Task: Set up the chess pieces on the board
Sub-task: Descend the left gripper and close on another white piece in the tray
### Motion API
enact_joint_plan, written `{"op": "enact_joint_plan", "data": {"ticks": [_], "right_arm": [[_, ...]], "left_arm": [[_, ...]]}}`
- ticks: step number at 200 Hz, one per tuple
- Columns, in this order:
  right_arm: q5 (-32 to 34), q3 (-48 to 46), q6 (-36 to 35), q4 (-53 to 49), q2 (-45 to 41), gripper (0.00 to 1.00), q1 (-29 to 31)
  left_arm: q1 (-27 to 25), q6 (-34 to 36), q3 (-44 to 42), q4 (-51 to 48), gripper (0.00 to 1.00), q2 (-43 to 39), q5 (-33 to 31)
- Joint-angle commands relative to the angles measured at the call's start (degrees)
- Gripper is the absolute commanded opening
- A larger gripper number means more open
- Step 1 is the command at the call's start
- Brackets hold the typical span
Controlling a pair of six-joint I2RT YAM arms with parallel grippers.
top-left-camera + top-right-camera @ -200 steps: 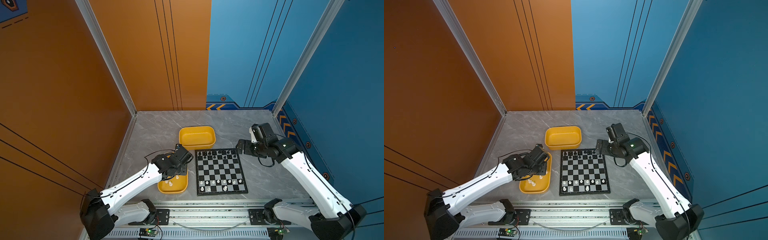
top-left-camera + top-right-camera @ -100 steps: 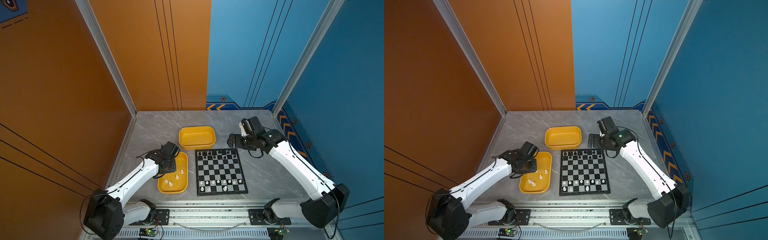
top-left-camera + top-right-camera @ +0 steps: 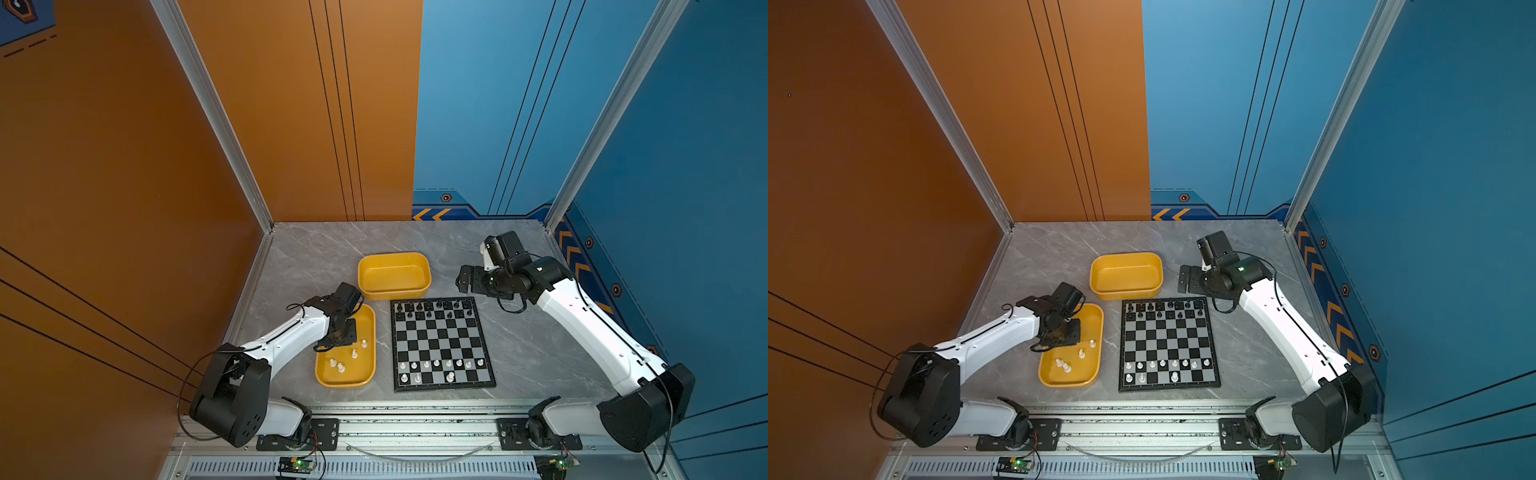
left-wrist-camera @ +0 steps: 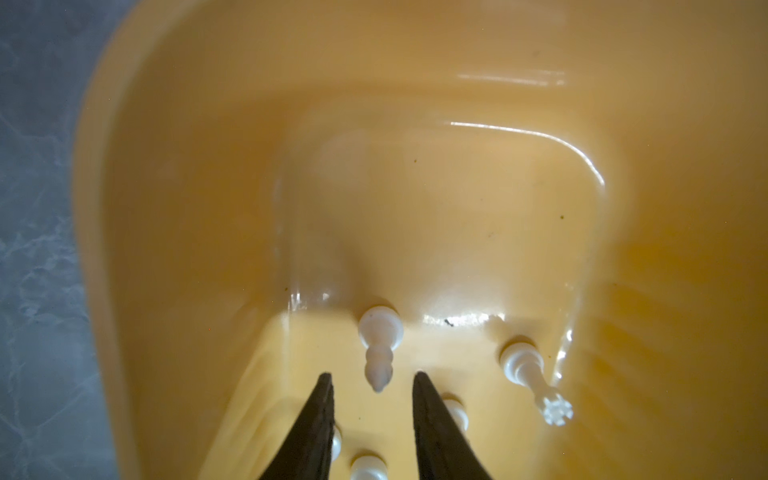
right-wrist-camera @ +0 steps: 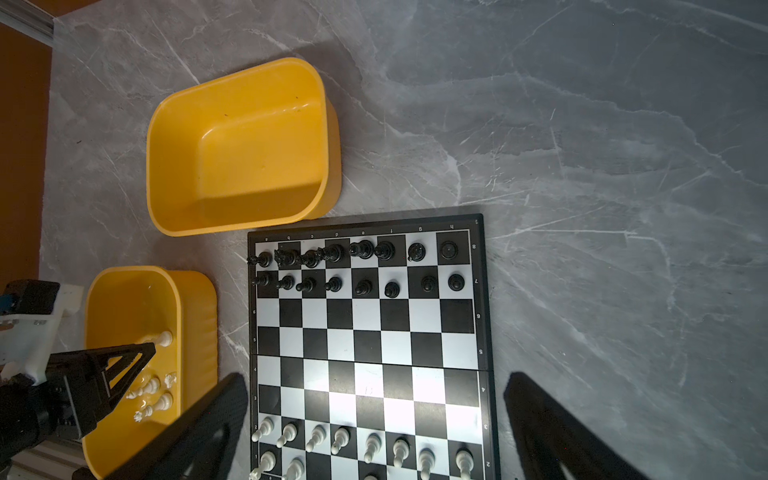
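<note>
Yellow tray point(image 3: 353, 375) left of the board point(image 3: 440, 345): your left hand point(image 4: 372, 376) is inside it, jaws narrow but apart, a white bishop point(image 4: 379, 353) between the fingertips, untouched. Your right hand point(image 5: 376, 376) hangs wide open over the table point(image 3: 519, 345), beside the board's far right corner.

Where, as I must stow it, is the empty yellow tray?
In both top views the empty yellow tray sits behind the far left corner of the board, beyond the other tray.

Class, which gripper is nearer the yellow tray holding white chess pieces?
Left. The left gripper is down inside that tray; the right gripper hovers beyond the board's far right corner.
</note>
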Motion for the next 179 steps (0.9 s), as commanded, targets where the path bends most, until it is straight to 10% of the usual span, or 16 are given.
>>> {"op": "enact_joint_plan", "data": {"ticks": [1,179], "right_arm": [[-0.88,1.35,-1.48,0.40,0.55,0.99,-0.67],[-1.14,2.17,-0.96,1.13,1.89,0.99,-1.57]], "left_arm": [[0.66,1.75,0.61,0.59,0.31,2.39,1.25],[1.64,4.38,3.53,-0.03,0.22,5.47,2.10]]}}
